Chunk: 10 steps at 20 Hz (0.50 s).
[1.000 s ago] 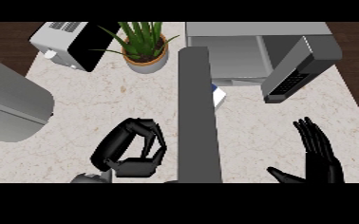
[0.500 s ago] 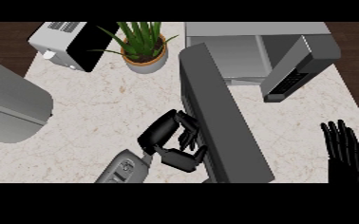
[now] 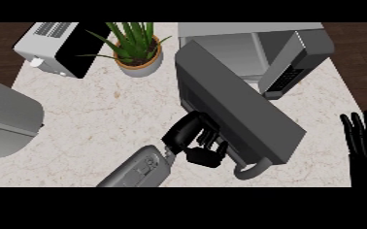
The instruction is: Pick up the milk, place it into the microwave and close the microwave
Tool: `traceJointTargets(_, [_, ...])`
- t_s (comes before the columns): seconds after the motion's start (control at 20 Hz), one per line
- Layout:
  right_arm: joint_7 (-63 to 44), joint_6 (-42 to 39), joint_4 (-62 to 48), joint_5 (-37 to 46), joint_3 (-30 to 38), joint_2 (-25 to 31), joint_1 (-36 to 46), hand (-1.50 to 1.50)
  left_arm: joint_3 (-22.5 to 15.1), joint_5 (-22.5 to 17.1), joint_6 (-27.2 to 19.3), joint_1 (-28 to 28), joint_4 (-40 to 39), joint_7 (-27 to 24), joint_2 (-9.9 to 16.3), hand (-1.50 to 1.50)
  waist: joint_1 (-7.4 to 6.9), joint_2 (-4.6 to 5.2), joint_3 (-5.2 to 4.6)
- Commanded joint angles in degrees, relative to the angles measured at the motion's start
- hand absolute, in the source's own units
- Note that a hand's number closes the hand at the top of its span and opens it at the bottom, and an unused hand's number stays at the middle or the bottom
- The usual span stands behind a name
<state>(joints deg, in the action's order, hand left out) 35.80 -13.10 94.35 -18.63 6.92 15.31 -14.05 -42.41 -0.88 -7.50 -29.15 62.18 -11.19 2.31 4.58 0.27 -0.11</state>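
Since 0.5 s ago: door (image 3: 233,109) swung further toward shut, now slanting across microwave (image 3: 287,53) mouth, far edge up near the plant (image 3: 132,46), handle end low, just right of left hand (image 3: 195,139). Left hand moved up and right with it; right hand (image 3: 356,138) about where it was at right edge, a bit higher.

Left hand: fingers curled, pressed against door's outer face near the handle (image 3: 252,169); curled round nothing that can be made out, so pushing, not gripping. Right hand: fingers straight, up, resting at edge, well right of door.

Milk: not visible anywhere; prob. on bench in front of microwave, behind door, beyond left hand. Can't confirm.

Step in hand: closing, last part of task. Pick and place can't be judged done, since milk last seen just outside microwave mouth. Door maybe halfway round, cavity gap open on the side away from the hand.

Next move calls for: more push up-right along door's arc, contact kept near handle end for leverage, till door sits flush w/ microwave front. Then pull hand back clear of handle.

Toaster (image 3: 54,48) far up-left of hand, out of the way.
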Motion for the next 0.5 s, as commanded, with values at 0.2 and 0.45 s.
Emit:
traceJointTargets(0.2, [-4.4,-3.4,4.5,-2.7,-1.9,2.1,3.7,-1.50,-8.4,-11.9,-7.0,-5.9,-5.2,-0.8,-2.2,-1.50,4.49,1.45,-0.18])
traceJointTargets(0.45, [-5.1,-5.7,7.7,-3.4,-3.6,3.2,5.3,-1.50,-6.4,-18.1,-8.7,-9.6,-3.0,-3.4,-2.1,1.50,7.74,2.01,-0.37])
